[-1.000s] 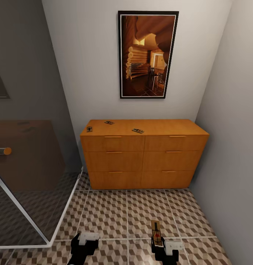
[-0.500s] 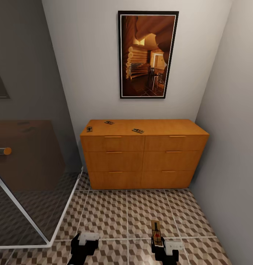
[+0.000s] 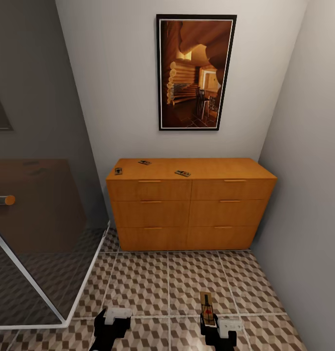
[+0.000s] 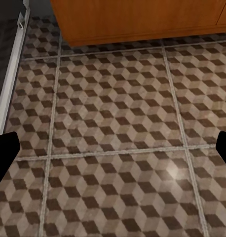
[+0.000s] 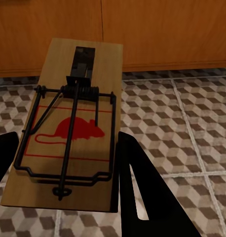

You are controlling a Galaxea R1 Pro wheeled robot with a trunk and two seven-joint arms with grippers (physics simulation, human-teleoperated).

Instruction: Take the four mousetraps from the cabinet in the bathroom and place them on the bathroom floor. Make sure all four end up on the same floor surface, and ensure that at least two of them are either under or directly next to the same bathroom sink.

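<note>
The right gripper (image 3: 209, 325) is clamped on one mousetrap (image 5: 71, 131) (red mouse facing up). Ahead of it, three mousetraps (image 3: 182, 173) lie on the cabinet (image 3: 190, 204). The left gripper (image 4: 113, 148), fingers apart, hangs over the bathroom floor (image 4: 113, 128).

Pale grey walls (image 3: 118, 73) meet in a narrow alcove. A black-framed picture of a log cabin interior (image 3: 196, 72) hangs at twelve o'clock. At nine o'clock a glass shower panel (image 3: 38, 229) with a white frame stands over dark tiling, bearing a small round knob (image 3: 5, 200).
</note>
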